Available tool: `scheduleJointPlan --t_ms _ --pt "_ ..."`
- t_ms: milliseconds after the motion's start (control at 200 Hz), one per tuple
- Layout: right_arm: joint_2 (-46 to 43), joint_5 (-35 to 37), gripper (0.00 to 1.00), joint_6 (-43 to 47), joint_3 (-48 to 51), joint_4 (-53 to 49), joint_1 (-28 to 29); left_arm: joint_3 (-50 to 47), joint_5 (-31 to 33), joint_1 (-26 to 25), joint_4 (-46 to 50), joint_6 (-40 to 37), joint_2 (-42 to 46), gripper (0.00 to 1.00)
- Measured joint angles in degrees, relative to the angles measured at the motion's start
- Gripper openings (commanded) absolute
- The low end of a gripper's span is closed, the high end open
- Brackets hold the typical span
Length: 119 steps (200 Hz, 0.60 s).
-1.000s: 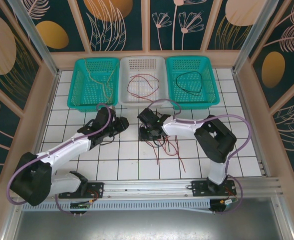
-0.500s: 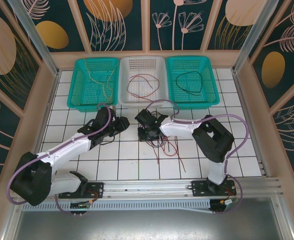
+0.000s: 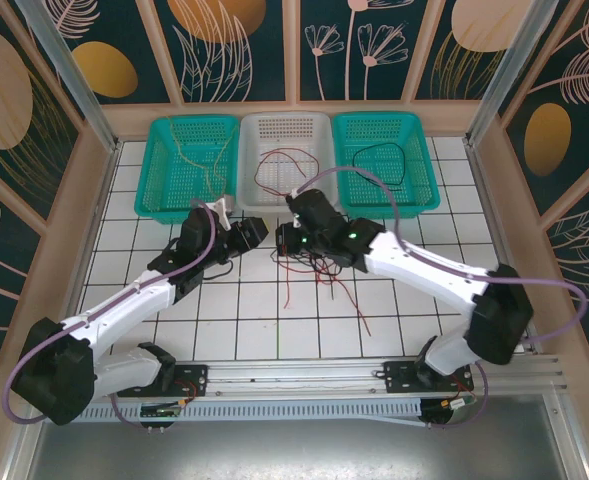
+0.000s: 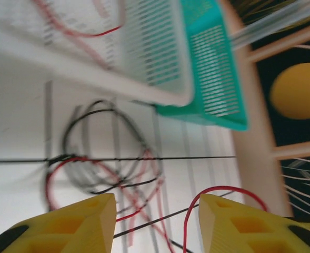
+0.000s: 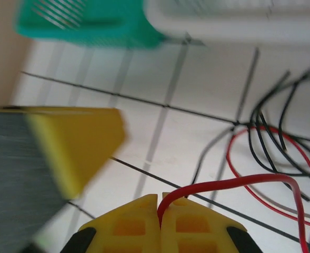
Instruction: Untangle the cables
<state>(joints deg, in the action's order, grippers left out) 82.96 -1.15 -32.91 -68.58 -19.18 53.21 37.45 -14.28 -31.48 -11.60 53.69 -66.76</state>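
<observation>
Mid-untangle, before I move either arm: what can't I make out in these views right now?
- Top view: crossings in the tangle are too thin to trace, and the right arm overlaps it.
- Left wrist view: blur doubles the strands, so they cannot be counted; whether any touches the open left gripper is unclear.
- Right wrist view: the red cable pinched in the right gripper runs off the bottom edge.

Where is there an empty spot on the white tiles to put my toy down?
Bare tiles sit between the left teal basket and the left arm, and between the right teal basket and the right arm. The near middle, between the arms, is mostly free too. The centre is crowded with tangled cables.
</observation>
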Motion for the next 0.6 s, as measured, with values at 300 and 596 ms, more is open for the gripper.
scheduleJointPlan --t_ms 300,596 --pt "-11.17 -5.92 0.0 1.29 -1.03 7.3 -3.13 0.76 -7.52 0.0 -13.51 1.09 0.63 0.47" --pt "-12.0 -9.4 0.0 1.57 -4.48 11.47 -9.33 0.81 -13.22 -0.94 -23.98 3.65 -0.37 0.51"
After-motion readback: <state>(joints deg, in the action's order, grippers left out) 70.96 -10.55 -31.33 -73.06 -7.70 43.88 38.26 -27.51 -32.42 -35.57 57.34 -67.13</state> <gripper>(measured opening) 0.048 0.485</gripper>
